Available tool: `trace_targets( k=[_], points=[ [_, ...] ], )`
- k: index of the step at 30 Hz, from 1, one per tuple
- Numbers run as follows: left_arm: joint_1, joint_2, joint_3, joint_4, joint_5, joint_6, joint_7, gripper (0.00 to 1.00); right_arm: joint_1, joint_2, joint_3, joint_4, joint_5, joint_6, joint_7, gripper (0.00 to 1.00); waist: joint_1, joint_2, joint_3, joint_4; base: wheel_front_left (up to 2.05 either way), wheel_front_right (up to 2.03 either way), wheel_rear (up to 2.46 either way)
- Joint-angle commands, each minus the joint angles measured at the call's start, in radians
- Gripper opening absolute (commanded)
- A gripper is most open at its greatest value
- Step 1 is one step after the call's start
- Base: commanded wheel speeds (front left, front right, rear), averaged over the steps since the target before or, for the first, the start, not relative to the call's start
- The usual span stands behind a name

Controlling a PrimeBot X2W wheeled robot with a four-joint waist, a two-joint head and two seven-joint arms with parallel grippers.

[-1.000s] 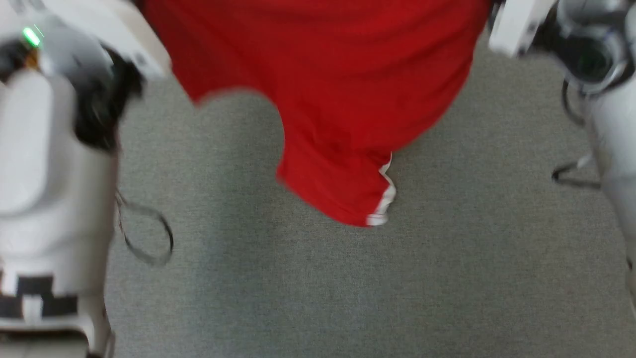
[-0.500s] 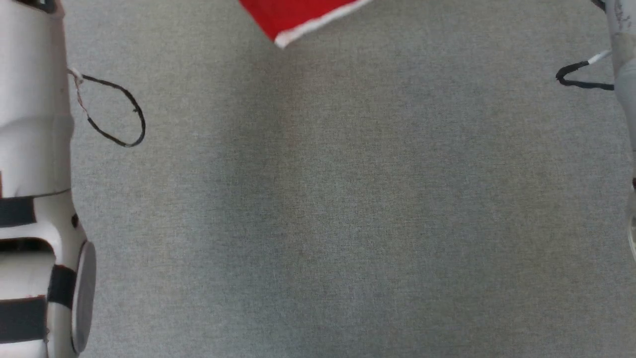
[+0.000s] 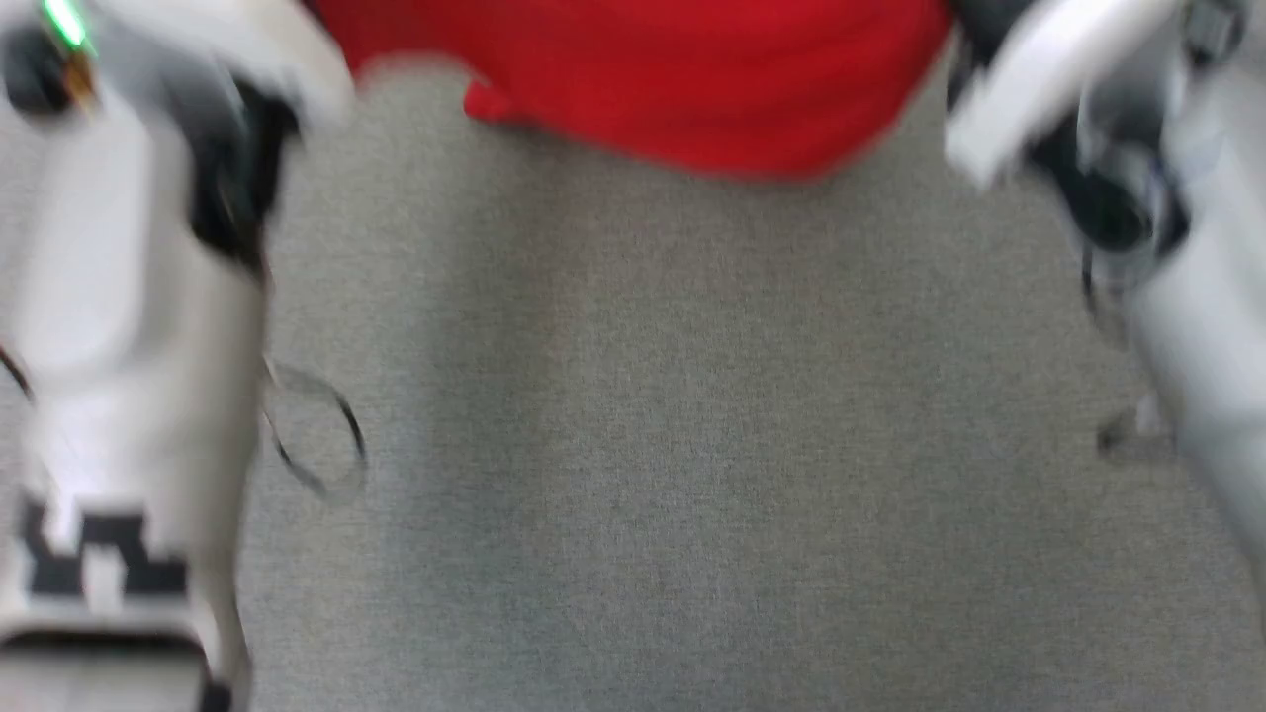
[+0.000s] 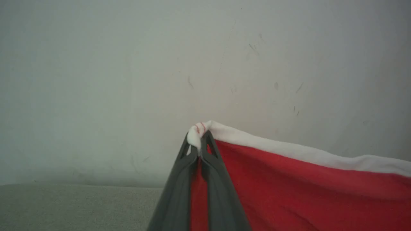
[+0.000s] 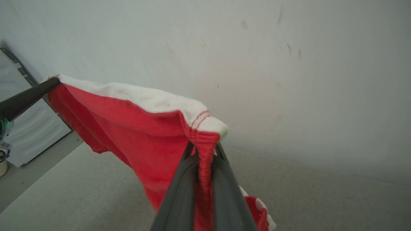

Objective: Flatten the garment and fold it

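You have the grey tabletop (image 3: 692, 445) across most of the head view, with the red garment (image 3: 643, 79) hanging blurred along the top centre, stretched between both arms. Low centre in each wrist view, your left end effector (image 4: 199, 150) pinches one corner of its white band (image 4: 289, 150), and your right end effector (image 5: 204, 154) clamps the opposite corner.

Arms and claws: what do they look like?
The left arm and right arm are white shells with black joints. The left bears a green light, black block markings and a thin dark cable loop. Left claw and right claw each have two long dark-grey tapering fingers.
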Motion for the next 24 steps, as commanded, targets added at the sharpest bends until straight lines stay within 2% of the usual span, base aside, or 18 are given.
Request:
trace_targets(
  k=[1,4,8,14,17,24],
  points=[
    [0.093,-0.003,-0.005,-0.031,-0.013,-0.004,0.002,0.0,0.085,-0.029,0.015,-0.048,0.041,-0.001,-0.01,0.0,0.0,0.0001,-0.052,0.007,0.0,0.0,0.0],
    [0.264,-0.01,-0.009,-0.105,-0.033,0.009,0.019,0.0,0.237,-0.088,0.04,-0.14,0.087,-0.001,-0.026,0.0,0.0,0.0001,-0.102,0.011,0.0,0.0,0.0],
    [0.511,-0.015,-0.009,-0.225,-0.062,0.048,0.06,0.0,0.439,-0.149,0.055,-0.249,0.128,-0.001,-0.047,0.0,0.0,0.0001,-0.171,0.013,0.0,0.0,0.0],
    [0.835,-0.007,-0.028,-0.368,-0.088,0.138,0.187,0.0,0.734,-0.213,0.056,-0.36,0.104,-0.001,-0.052,0.0,0.0,0.0001,-0.246,0.036,0.0,0.0,0.0],
    [0.968,0.006,-0.033,-0.417,-0.092,0.187,0.247,0.0,0.859,-0.231,0.075,-0.392,0.059,-0.001,-0.014,0.0,0.0,0.0001,-0.272,0.042,0.0,0.0,0.0],
    [1.201,0.018,-0.029,-0.501,-0.115,0.27,0.331,0.0,1.06,-0.245,0.073,-0.412,-0.02,-0.001,0.137,0.0,0.0,0.0001,-0.32,0.037,0.0,0.0,0.0]
  ],
)
